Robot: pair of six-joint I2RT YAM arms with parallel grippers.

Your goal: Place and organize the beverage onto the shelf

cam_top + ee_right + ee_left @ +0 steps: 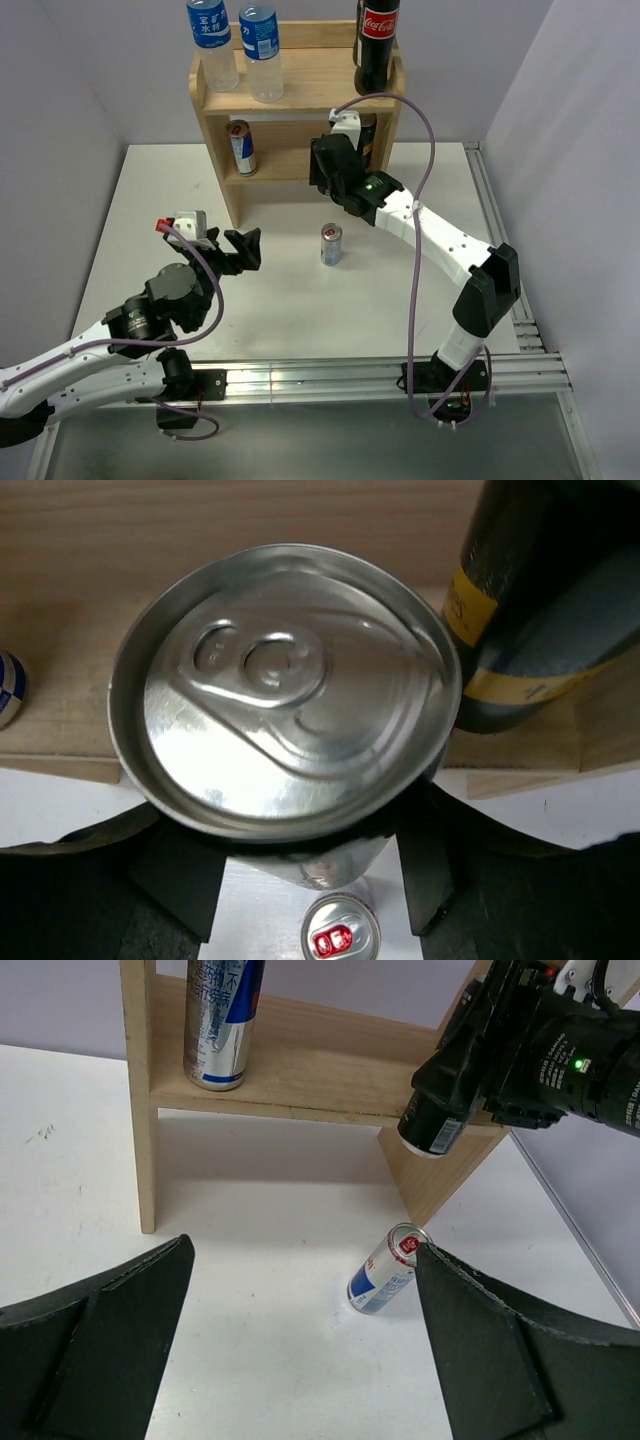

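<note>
- The white table (300, 320) carries everything; both arms are bolted along its near edge.
- The shelf (318, 80), pale wood with two tiers, stands at the far middle of the table with its open front facing the arms.
- The right arm (440, 235) reaches from the near right corner to the right part of the shelf's lower tier.
- The left arm (100, 350) is held high over the near left of the table, with its wrist pointing towards the shelf.
- The left jaws are spread as wide as they go and hold nothing. They hover above bare table, left of the loose can.
- The right jaws are closed on a silver-topped can (285, 690), gripping its sides and holding it upright.
- The cola bottle (377, 45) stands at the right end of the top board.
- Two water bottles (213, 45) with blue labels stand side by side at the left end of the top board.
- The dark can with a yellow band (540, 610) stands on the lower tier at the right, just beside the held can and farther back.
- The held can is at the near right edge of the lower board. I cannot tell whether its base touches the wood.
- The blue-and-silver can (241, 147) stands upright at the left end of the lower tier.
- The loose can (331, 244) stands upright on the table, near the shelf front and between the two arms' wrists.
</note>
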